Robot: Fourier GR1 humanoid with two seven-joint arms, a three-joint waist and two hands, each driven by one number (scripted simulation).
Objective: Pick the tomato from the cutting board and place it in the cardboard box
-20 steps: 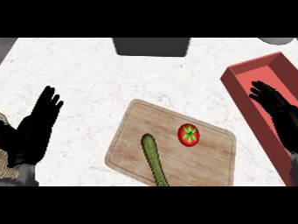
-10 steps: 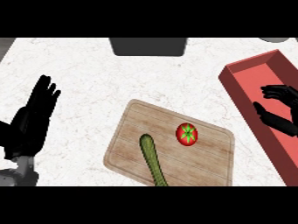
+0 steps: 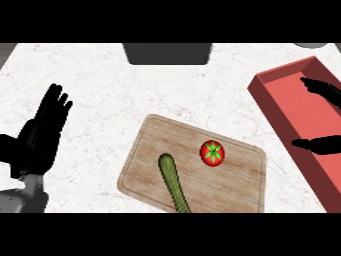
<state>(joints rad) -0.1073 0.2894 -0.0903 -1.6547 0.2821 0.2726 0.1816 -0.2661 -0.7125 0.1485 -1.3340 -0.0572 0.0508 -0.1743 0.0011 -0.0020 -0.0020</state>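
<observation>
The tomato (image 3: 212, 152) sat on the cutting board (image 3: 225, 187) toward its right edge, apart from the cucumber (image 3: 172, 181) lying nearer the board's near edge, and my right robot hand (image 3: 334, 120) hung over the red box (image 3: 276, 107) at the surface's right edge, thumb and fingers spread wide around nothing. I judged the tomato light, smooth-skinned and easily bruised, likely to roll, so I would have cupped it across its widest part from above. My left robot hand (image 3: 41, 132) rested open near the surface's left edge.
</observation>
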